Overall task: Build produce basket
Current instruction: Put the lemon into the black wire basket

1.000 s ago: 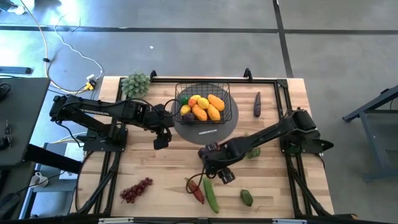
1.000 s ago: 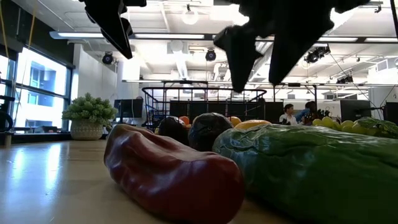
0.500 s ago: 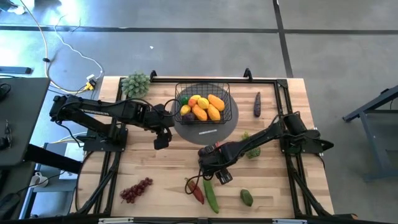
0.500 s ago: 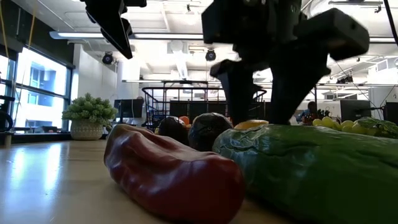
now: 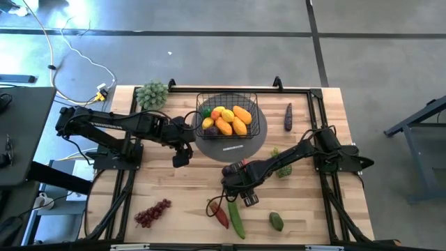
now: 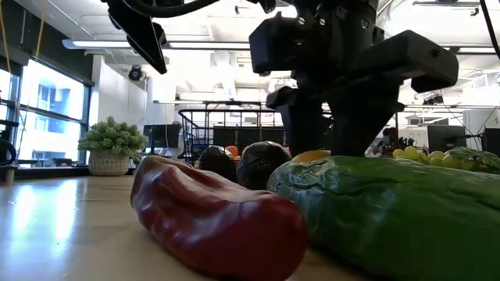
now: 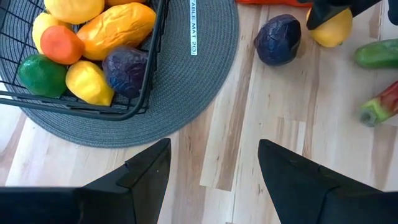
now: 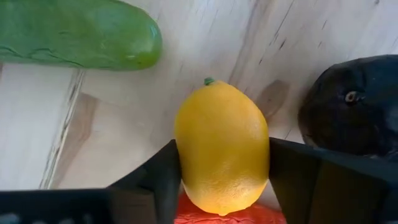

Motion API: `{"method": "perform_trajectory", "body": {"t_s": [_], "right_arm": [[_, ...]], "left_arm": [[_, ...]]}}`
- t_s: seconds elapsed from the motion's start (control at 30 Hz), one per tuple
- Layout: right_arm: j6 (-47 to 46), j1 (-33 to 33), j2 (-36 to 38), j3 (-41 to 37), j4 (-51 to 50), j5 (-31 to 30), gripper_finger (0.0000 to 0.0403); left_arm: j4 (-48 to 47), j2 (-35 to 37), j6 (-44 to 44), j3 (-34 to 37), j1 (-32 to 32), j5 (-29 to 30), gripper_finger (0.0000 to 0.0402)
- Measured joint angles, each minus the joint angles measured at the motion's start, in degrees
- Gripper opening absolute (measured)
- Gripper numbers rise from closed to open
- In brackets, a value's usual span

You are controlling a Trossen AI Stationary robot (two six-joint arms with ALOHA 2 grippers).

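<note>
The black wire basket (image 5: 226, 95) stands on a grey round mat and holds lemons, mangoes and a dark purple piece (image 7: 124, 71). A yellow lemon (image 8: 222, 149) lies on the table next to the cucumber (image 8: 74, 34) and a dark round fruit (image 8: 354, 106). My right gripper (image 5: 235, 194) is down over this lemon, open, with one finger on each side of it. In the high view the gripper hides the lemon. My left gripper (image 5: 180, 159) hangs open above the table by the mat's left edge, holding nothing. My right gripper comes at the lemon (image 8: 222, 149) from above, pointing down. Its fingers (image 8: 155, 180) stand close against the lemon's two long sides, across it. I cannot tell whether they touch it. The lemon lies on the table.
A red chilli (image 5: 219, 215) and the cucumber (image 5: 237, 219) lie near the table's front edge, with an avocado (image 5: 277, 221) to their right. Purple grapes (image 5: 152, 213) lie front left, green grapes (image 5: 282, 167) under the right arm, an aubergine (image 5: 288, 116) far right, a leafy bunch (image 5: 152, 94) far left.
My right gripper has come down toward the table and slightly toward the left edge. It was above the lemon a second ago; now its fingers reach down on both sides of it. The lemon and the other produce have stayed in place.
</note>
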State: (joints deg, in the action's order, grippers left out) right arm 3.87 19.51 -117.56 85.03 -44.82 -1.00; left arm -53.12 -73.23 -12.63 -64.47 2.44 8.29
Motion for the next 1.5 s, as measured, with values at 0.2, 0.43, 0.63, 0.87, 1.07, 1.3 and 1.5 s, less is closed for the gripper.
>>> {"method": "perform_trajectory", "body": {"t_s": [0.2, 0.43, 0.63, 0.87, 1.07, 1.3, 1.5], "right_arm": [[-4.0, 0.0, 0.0, 0.0, 0.0, 2.4, 0.0153], [-11.8, 0.0, 0.6, 0.0, -0.6, 3.2, 0.0153], [-17.7, 0.0, 2.6, 0.0, -0.6, 2.9, 0.0153], [-24.0, 0.0, 6.6, 0.1, -0.6, 1.2, 0.0153], [-24.9, -0.5, 10.3, 0.1, -0.2, -2.3, 0.0153], [-24.5, -4.8, 14.1, 0.1, 3.7, -7.2, 0.0152], [-22.3, -10.6, 16.1, 0.1, 7.0, -9.3, 0.0152]], "left_arm": [[0.0, 0.0, 0.4, 0.0, 0.0, 0.1, 0.0230], [0.0, 0.0, 0.4, 0.0, 0.0, 2.8, 0.0230], [0.0, 0.0, 0.8, 0.0, 0.0, 6.3, 0.0230], [0.0, 0.0, 0.8, 0.0, 0.0, 7.8, 0.0229], [0.1, 0.0, 0.8, 0.0, 0.1, 12.3, 0.0229], [0.2, 0.0, 0.8, 0.0, 0.2, 19.8, 0.0229], [0.3, 0.0, 0.8, 0.0, 0.6, 25.8, 0.0229]]}}
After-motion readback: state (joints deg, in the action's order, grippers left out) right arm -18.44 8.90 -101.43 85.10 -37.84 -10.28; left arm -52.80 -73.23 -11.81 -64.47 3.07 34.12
